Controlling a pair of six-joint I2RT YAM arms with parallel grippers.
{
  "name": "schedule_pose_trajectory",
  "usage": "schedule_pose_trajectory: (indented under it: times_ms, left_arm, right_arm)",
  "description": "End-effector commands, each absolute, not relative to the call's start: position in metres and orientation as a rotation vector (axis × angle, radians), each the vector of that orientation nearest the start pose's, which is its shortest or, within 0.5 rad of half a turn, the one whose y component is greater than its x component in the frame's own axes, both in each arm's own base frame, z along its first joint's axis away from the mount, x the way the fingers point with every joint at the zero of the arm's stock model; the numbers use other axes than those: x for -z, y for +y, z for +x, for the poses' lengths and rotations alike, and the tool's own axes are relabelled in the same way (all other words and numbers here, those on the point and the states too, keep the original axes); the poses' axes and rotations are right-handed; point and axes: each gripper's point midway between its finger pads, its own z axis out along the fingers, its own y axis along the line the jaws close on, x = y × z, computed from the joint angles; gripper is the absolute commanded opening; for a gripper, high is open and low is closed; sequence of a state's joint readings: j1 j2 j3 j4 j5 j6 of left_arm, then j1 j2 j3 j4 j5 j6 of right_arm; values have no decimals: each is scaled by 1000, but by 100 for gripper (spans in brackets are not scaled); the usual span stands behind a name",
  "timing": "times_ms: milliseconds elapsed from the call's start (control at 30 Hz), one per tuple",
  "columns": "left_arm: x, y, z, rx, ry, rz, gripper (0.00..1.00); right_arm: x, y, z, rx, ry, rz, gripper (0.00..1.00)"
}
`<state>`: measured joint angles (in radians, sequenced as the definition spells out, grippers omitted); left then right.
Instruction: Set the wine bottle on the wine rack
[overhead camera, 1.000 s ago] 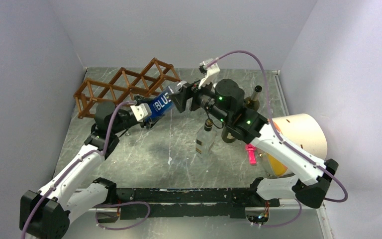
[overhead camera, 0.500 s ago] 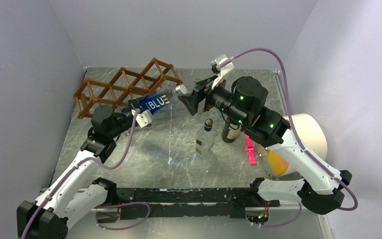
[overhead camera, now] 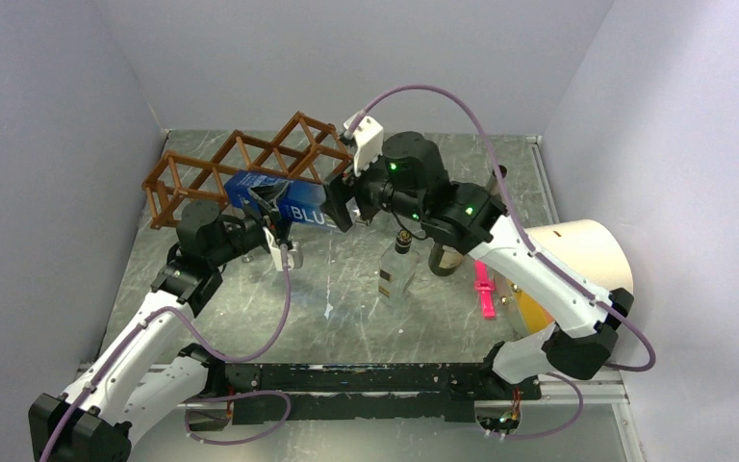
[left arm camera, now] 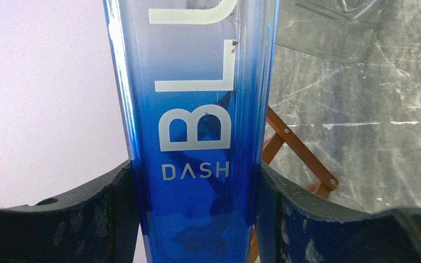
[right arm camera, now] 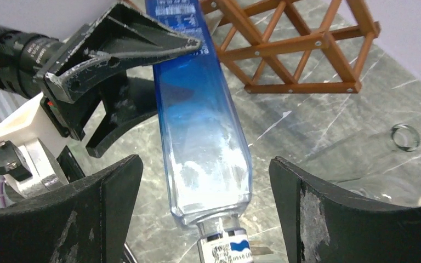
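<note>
**Wine bottle (left arm camera: 194, 137): held level in the air, just before the wine rack (right arm camera: 307, 86), in no cell yet.**
My left gripper (left arm camera: 197, 219) clamps the blue lower body and alone bears the weight. My right gripper (right arm camera: 203, 164) straddles the shoulder with jaws wide, clear of the glass. I judge this readies the right to take the bottle from the left.

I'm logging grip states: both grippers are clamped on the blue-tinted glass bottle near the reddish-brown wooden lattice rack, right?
Not both. Only the left gripper is clamped on the blue-tinted glass bottle near the reddish-brown wooden lattice rack; the right wrist view shows the right gripper open, its fingers clear of the glass.
</note>
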<state>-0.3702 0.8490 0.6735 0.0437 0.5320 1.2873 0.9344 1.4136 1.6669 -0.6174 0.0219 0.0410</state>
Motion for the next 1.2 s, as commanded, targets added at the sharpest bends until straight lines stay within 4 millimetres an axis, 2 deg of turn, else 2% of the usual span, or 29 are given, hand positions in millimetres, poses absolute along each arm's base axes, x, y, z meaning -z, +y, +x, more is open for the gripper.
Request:
schedule_pose_trajectory:
  times_ms: [0, 267, 467, 600, 800, 933, 1067, 1167]
  left_arm:
    - [-374, -179, 278, -421, 480, 1392, 7]
    - [-365, -179, 272, -424, 464, 1416, 7]
    - [-361, -165, 276, -525, 482, 1377, 7]
    - [-353, -163, 272, -557, 468, 1408, 7]
    - [-355, -160, 266, -577, 448, 1387, 7]
    - [-355, -161, 265, -570, 445, 1389, 7]
    - [-355, -161, 266, -535, 479, 1381, 7]
    - [-356, -159, 267, -528, 497, 1365, 7]
  right_arm:
    - [-353, 342, 252, -593, 1797, -901, 91]
    - [-318, 356, 254, -587, 1862, -992, 92]
    - [-304, 367, 229, -716, 1834, -1138, 89]
    - [-296, 369, 229, -724, 1869, -1129, 88]
    - [-286, 375, 233, -714, 1909, -1135, 88]
    - [-274, 380, 235, -709, 1933, -1154, 88]
    - [-254, 384, 230, -664, 1956, -1210, 87]
    - [-249, 383, 233, -625, 1971, -1196, 83]
